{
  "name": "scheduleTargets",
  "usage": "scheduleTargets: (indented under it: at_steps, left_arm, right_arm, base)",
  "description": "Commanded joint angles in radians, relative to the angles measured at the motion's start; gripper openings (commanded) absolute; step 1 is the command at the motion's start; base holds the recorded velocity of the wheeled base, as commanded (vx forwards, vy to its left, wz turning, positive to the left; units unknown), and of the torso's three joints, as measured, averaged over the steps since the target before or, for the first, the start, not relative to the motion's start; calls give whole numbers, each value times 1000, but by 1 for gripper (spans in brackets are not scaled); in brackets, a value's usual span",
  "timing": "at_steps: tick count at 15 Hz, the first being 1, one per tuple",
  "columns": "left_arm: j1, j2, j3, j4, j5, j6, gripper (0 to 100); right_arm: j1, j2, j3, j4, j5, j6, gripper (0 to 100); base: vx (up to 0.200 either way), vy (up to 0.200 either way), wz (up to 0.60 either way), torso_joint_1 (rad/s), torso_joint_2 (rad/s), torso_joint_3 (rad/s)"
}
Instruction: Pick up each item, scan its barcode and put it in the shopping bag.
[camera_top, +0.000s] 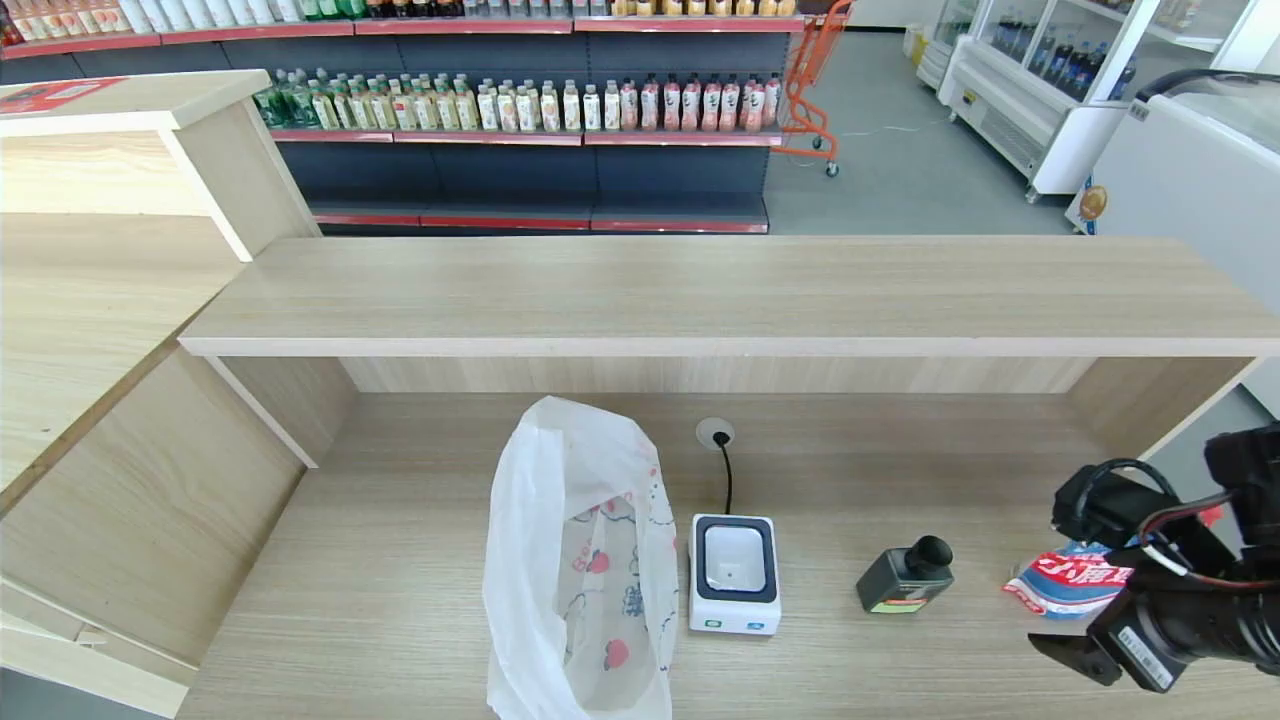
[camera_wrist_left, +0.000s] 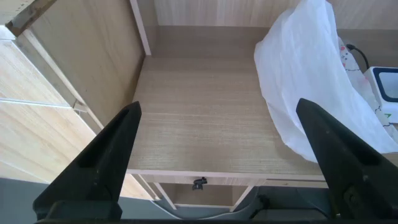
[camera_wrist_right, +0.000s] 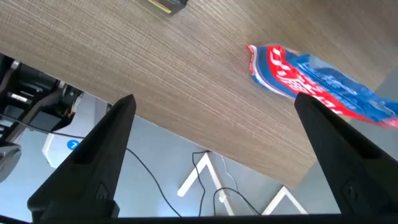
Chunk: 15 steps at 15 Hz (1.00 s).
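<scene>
Tool, right (camera_wrist_right: 216, 102): fingers spread wide, holding nothing; positioned above the near right edge of the tabletop (camera_top: 400, 560), just beside the snack packet.
Tool, left (camera_wrist_left: 219, 107): fingers spread wide, holding nothing; positioned over the near left part of the tabletop, left of the shopping bag.
Shopping bag (camera_top: 580, 560): white plastic with printed figures, mouth open, standing loosely at centre-left.
Barcode scanner (camera_top: 734, 573): white box with a dark-framed window facing up, just right of the bag; black cable (camera_top: 726, 475) runs to a far grommet.
Dark bottle (camera_top: 905, 578): black cap, right of the scanner, apart from it.
Snack packet (camera_top: 1065, 585): red, white and blue, flat on the tabletop at far right.
</scene>
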Motion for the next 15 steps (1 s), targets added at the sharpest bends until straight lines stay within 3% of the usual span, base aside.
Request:
scheduleTargets:
  at_steps: [1, 9, 15]
  left_arm:
    - [0, 1, 0, 0, 0, 0, 100]
    - [0, 1, 0, 0, 0, 0, 100]
    - [0, 1, 0, 0, 0, 0, 100]
  right_arm:
    - [3, 167, 39, -75, 51, -32, 100]
    - [1, 438, 34, -384, 189, -109, 100]
    - [23, 541, -43, -460, 251, -110, 100]
  base:
    - [0, 0, 0, 0, 0, 0]
    - [0, 0, 0, 0, 0, 0]
    - [0, 0, 0, 0, 0, 0]
